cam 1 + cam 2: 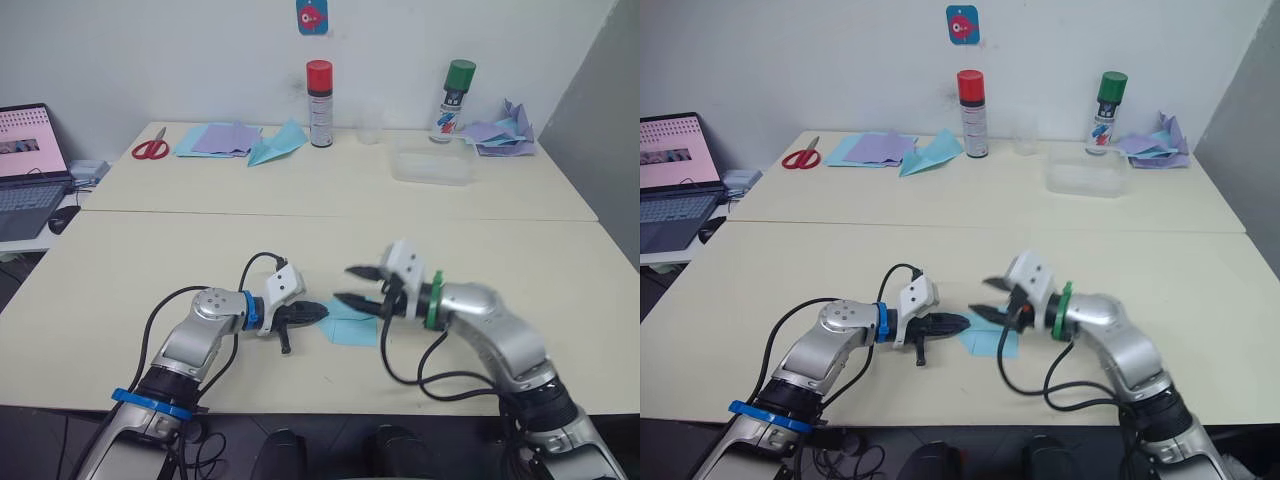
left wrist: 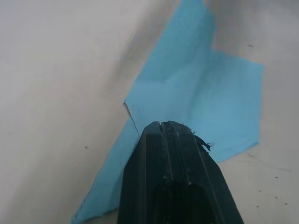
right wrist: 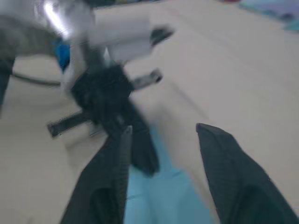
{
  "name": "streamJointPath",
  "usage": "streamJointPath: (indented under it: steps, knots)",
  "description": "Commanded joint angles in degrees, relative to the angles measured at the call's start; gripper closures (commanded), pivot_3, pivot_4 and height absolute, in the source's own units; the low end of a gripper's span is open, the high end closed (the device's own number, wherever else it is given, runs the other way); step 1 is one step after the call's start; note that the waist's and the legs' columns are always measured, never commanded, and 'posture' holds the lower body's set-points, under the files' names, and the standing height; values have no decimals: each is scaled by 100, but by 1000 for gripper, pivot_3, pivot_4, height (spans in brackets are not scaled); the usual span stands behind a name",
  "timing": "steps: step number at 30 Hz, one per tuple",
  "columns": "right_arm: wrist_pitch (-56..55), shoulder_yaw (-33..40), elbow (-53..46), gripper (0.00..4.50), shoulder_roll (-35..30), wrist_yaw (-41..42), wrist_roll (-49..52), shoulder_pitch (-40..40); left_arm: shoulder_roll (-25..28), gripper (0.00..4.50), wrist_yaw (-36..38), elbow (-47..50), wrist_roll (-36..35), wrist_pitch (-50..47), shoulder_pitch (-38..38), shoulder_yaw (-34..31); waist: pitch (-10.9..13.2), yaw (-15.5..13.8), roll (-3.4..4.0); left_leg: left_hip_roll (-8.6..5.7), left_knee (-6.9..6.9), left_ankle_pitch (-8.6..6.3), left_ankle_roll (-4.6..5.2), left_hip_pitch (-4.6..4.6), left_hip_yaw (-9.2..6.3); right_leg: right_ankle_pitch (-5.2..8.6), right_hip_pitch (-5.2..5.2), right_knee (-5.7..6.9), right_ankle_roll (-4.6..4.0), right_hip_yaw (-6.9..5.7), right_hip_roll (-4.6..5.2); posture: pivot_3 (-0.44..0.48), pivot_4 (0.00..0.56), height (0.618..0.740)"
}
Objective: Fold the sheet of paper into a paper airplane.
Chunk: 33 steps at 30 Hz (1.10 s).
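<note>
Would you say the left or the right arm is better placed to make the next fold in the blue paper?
Probably the right. The right gripper hangs open just above the sheet of paper, free to grasp an edge, while the left gripper, shut, presses the sheet's left edge onto the table.

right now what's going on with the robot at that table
The robot is working a sky-blue sheet of paper on the near edge of the table. The sheet lies partly folded, with creases and angled flaps but no finished airplane shape. The left gripper, fingers shut, presses its tip down on the paper's edge. The right gripper hovers open just above the sheet from the other side. At the far side sit scissors, lilac sheets, a teal paper dart and two spray cans.
</note>
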<state>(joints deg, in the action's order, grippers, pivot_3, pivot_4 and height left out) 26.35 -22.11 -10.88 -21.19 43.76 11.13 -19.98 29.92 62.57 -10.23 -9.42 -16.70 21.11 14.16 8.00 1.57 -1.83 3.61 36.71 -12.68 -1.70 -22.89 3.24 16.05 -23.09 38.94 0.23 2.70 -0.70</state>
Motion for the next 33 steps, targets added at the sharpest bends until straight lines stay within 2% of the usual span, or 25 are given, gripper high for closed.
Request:
streamJointPath:
  steps: [1,4,8,11,16,23,33]
  knots:
    - [-406,-282,548,3500,235,-141,-392,-94,9,4500,-114,-516,356,-310,-227,345,1,-2,0,-2,1,0,0,-2,0,0,-1,0,0,0,1,0,150,740]
    - [-482,-330,980,4482,414,-297,-629,-182,46,4500,-103,-459,353,-334,-263,338,0,-2,-2,-2,3,0,0,-2,4,-1,-1,0,1,0,1,0,150,740]
    - [-511,-470,1147,4482,391,-386,-989,-91,131,4500,-102,-393,343,-342,-356,314,-7,5,-1,5,2,0,0,5,-1,-2,0,2,-1,1,13,0,150,740]
    - [-296,-341,1033,4482,480,-433,-856,114,162,4500,-114,-367,336,-338,-398,315,-11,5,-1,8,-3,0,0,9,-15,-4,0,3,-6,1,17,0,150,740]
    - [397,-72,894,4482,435,-697,-849,272,157,4500,-114,-355,332,-363,-407,333,-29,6,16,6,-9,0,-1,11,-15,0,0,3,-13,2,20,0,150,740]
    - [1545,259,305,4482,-18,-744,-659,638,193,4500,-91,-405,362,-370,-393,388,-52,-2,17,-1,-16,-1,-2,8,-9,5,1,-7,-18,2,33,0,150,740]
    - [3002,1235,-549,4482,-226,-1057,73,1102,246,4500,-83,-499,387,-359,-402,428,-103,-12,8,-3,-62,-1,-2,8,-5,5,2,-53,-19,-3,40,0,150,740]
